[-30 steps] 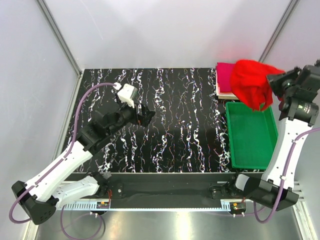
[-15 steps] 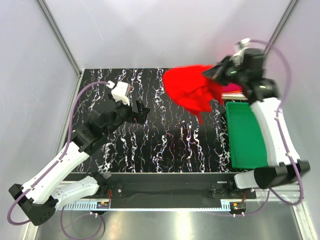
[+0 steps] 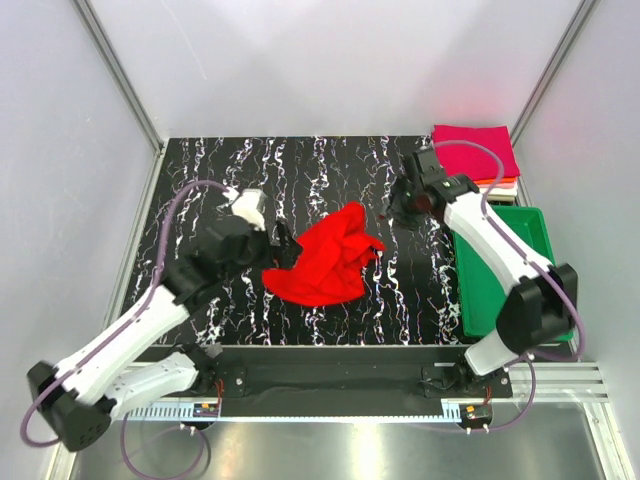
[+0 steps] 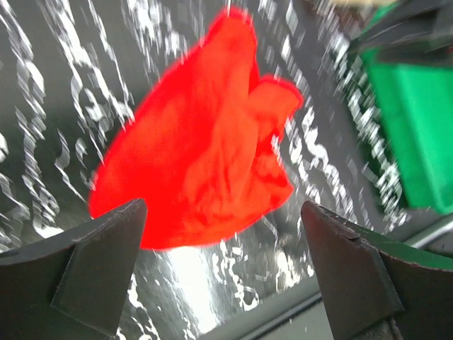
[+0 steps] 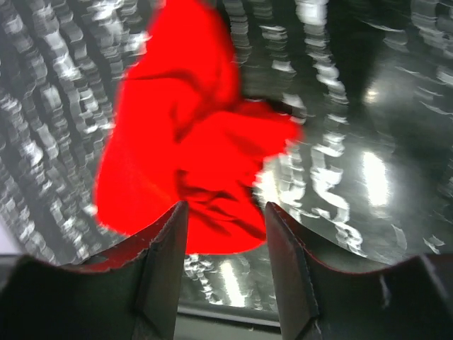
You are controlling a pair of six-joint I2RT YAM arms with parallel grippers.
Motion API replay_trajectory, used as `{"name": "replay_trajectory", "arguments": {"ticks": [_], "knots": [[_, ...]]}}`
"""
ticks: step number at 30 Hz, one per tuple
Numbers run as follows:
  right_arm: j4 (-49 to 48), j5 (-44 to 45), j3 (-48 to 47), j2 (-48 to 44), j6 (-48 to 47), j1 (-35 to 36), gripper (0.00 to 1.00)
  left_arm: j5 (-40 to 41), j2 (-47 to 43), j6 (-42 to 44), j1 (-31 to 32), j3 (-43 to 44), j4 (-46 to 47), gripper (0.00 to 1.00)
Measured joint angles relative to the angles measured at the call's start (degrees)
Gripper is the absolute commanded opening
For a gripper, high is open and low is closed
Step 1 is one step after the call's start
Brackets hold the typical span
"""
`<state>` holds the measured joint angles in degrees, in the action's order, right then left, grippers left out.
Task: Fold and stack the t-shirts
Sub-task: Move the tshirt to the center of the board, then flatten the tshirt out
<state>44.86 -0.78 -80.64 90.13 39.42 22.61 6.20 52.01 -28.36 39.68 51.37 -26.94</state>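
A: Is any text, label, brand mark or number legible in any view?
B: None legible. Both wrist views are blurred, so fine print may go unresolved. The overhead view shows no readable marking.

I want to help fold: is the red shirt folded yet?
Not folded. The red t-shirt lies crumpled in a loose heap on the table.

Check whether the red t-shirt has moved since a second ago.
Yes. The red t-shirt moved left, from over the far end of the green tray to the middle of the table, lying crumpled.
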Motion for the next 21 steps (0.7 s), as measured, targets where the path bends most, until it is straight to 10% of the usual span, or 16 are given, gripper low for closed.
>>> {"name": "replay_trajectory", "arguments": {"ticks": [6,21], "knots": [[-3.08,4.74,15.08,-9.53,4.94,-0.94,0.49,-4.20,10.27,-5.49,0.00,-5.92,4.04,0.87],[-20.04,1.66,25.42,-0.72,21.57,-3.61,0.49,-2.64,21.31,-11.17,0.90,-16.44,14.08,0.82]]}}
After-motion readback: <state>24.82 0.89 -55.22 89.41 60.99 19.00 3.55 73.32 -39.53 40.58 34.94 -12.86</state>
